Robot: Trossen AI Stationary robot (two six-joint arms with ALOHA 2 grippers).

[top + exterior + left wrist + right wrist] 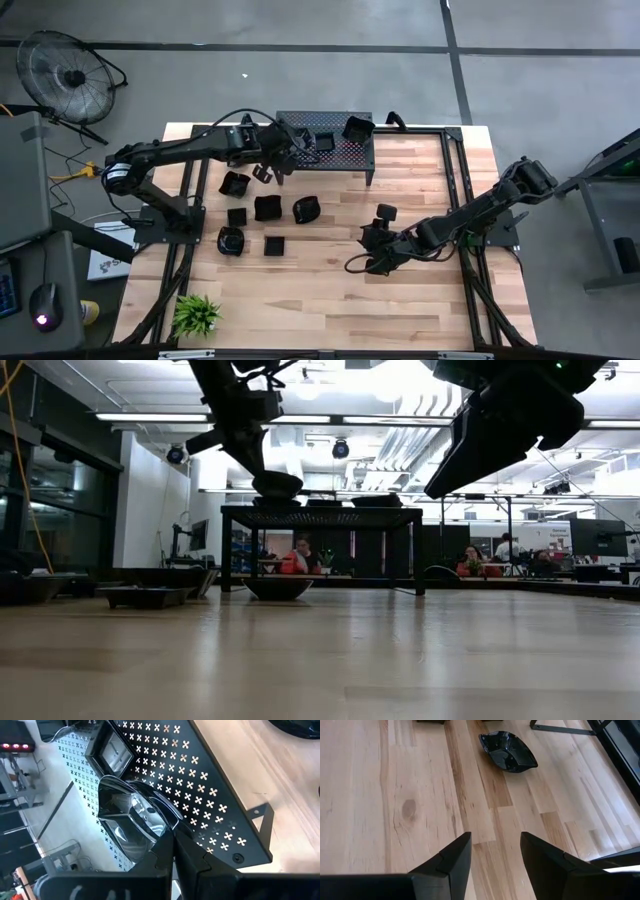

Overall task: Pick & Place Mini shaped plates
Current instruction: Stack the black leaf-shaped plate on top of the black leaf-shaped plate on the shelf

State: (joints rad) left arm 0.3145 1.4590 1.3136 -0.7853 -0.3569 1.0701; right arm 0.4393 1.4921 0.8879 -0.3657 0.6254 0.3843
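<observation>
My left gripper [285, 150] is over the left end of the black perforated stand [340, 152], shut on a glossy black mini plate [130, 820]. A square plate [112, 752] and another plate [357, 128] sit on the stand's top. Several more plates lie on the wooden table in front of the stand, among them a lobed plate [306, 209] and a square plate [274, 245]. My right gripper [368, 257] hovers open over bare wood at mid-right, with one plate [507, 752] lying ahead of it. My left gripper pinches the plate's rim [161, 831] between its two fingers, at the edge nearest the wrist. The fingers slant downward toward the stand. The plate [277, 484] sticks out past the fingertips and hangs a little above the stand's top, its hollow side up.
A small green plant [197, 315] stands at the table's near left corner. Black frame rails [455, 170] run along the table's right and far sides. Bare wood lies around and in front of my right gripper. People sit in the room beyond the table.
</observation>
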